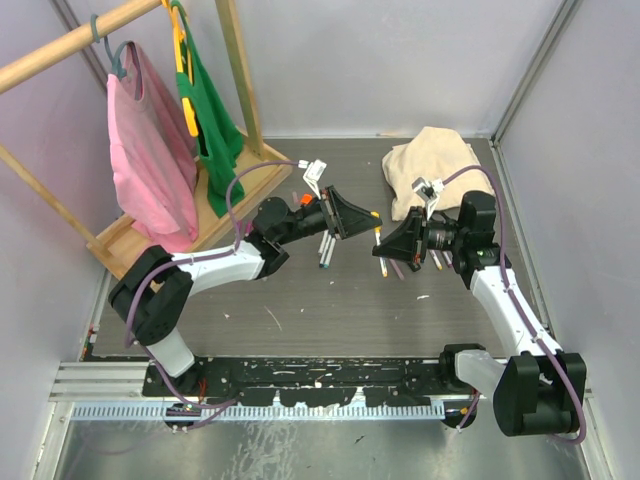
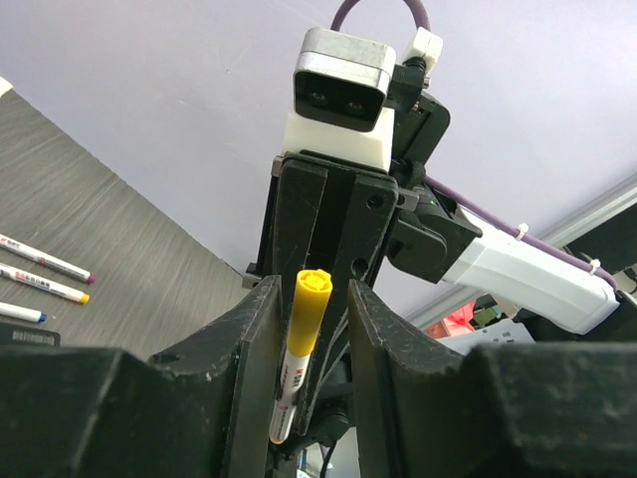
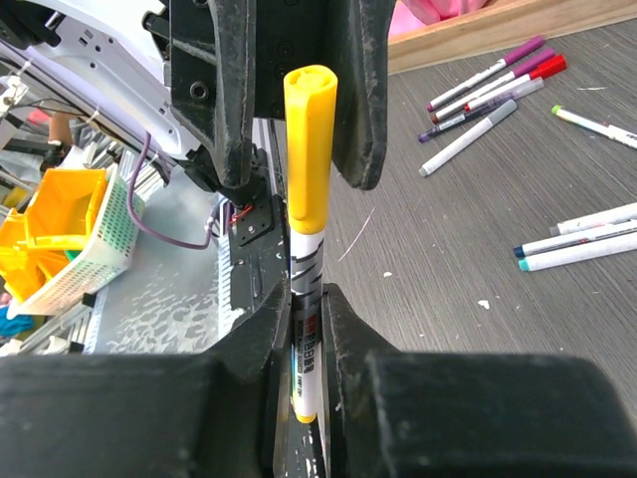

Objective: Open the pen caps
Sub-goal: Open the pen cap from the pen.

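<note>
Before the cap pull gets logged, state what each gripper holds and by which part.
The right gripper clamps the yellow-capped marker by its white barrel. The left gripper holds nothing: its jaws flank the yellow cap, gaps showing.

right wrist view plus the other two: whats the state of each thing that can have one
right pincer: shut on yellow pen
left pincer: open, straddling yellow cap
yellow pen: held by its barrel, capped
yellow cap: on the pen
loose pens: lying flat, caps on where visible
pink top: hanging
green top: hanging
beige cloth: crumpled
</note>
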`<action>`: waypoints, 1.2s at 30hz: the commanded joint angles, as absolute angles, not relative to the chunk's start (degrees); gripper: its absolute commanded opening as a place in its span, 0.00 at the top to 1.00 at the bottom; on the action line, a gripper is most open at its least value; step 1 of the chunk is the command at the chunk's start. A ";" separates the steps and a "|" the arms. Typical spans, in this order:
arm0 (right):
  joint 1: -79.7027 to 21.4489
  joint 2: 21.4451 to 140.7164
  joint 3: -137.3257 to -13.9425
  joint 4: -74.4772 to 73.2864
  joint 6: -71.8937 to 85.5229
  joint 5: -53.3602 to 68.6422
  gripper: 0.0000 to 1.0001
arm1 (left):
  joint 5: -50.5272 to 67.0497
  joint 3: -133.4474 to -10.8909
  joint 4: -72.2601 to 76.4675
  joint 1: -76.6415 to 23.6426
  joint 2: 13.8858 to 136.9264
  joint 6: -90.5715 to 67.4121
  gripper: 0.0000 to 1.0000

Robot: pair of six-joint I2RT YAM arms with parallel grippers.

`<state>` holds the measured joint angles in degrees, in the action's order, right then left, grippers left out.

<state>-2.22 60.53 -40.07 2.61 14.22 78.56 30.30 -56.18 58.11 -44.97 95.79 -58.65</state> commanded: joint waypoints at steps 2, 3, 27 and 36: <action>-2.57 61.06 -43.40 2.54 12.93 79.45 0.98 | 32.25 -57.97 62.84 -44.67 95.18 -59.47 0.67; -2.62 61.21 -43.48 2.42 12.82 79.53 0.98 | 32.52 -57.93 63.23 -44.68 95.38 -59.70 0.67; -3.08 68.95 -49.17 -15.37 -0.44 76.73 0.99 | 21.14 -78.48 61.00 -31.75 97.82 -55.97 1.00; -1.87 66.15 -55.64 -27.44 -18.18 46.12 0.99 | 20.34 -66.26 54.55 -31.43 91.65 -49.81 1.00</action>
